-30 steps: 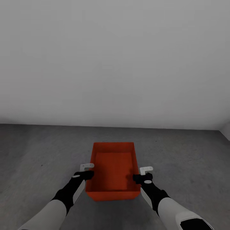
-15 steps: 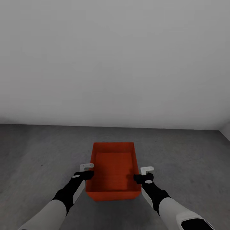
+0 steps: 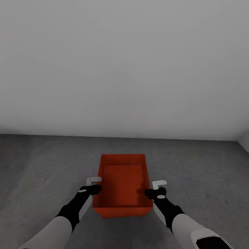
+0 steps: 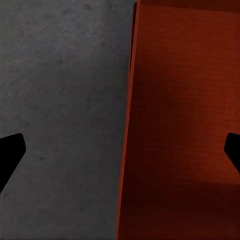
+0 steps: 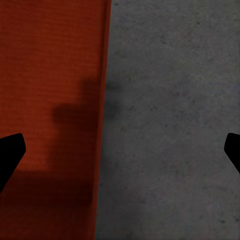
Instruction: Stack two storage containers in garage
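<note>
Left tool (image 3: 94, 184) and right tool (image 3: 155, 187) both sit spread wide, released, each straddling one long wall of the storage container (image 3: 122, 185) at lower centre of the head frame. In the left wrist view the fingertips (image 4: 11, 152) stand well apart, one outside over the concrete, one inside over the bin bottom, neither touching the wall (image 4: 126, 150); same picture on the right wrist view with its fingertips (image 5: 11, 150) and the wall (image 5: 101, 115). Container rests on the garage floor (image 3: 45, 166), near the white wall (image 3: 124, 69), apparently placed. Risks as I judge them: lifting out at an angle catches the inner finger on the wall and drags or tips the bin; backing the base away before the arms clear does the same. A skewed bin makes the later stack harder. Second container isn't visible, so a fetch trip likely remains.
</note>
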Tool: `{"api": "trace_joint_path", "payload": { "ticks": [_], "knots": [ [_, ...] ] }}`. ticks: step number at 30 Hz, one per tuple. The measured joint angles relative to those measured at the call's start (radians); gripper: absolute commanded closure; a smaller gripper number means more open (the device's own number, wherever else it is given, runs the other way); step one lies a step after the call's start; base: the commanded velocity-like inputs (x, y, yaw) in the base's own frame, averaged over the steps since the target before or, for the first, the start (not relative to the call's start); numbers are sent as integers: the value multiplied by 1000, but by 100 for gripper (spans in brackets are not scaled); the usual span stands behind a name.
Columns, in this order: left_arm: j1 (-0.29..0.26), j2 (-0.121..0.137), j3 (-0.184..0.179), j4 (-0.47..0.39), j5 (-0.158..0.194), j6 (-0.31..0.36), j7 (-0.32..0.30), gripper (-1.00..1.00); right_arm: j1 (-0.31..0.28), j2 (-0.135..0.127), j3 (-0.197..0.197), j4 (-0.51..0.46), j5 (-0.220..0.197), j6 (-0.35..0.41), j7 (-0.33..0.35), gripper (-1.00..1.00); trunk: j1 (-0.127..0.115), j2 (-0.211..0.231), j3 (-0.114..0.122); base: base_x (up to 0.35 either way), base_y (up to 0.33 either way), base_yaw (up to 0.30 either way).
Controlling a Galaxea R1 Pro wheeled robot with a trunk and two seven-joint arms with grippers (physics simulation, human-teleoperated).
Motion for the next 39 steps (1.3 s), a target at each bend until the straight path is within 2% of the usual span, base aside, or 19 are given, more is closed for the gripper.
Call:
{"api": "trace_joint_path", "payload": {
  "ticks": [39],
  "knots": [
    [0, 0, 0, 0, 1, -2, 0, -100, 0, 0, 0, 0, 0, 0, 0, -100, 0, 0, 0, 0, 0, 0]
  ]
}}
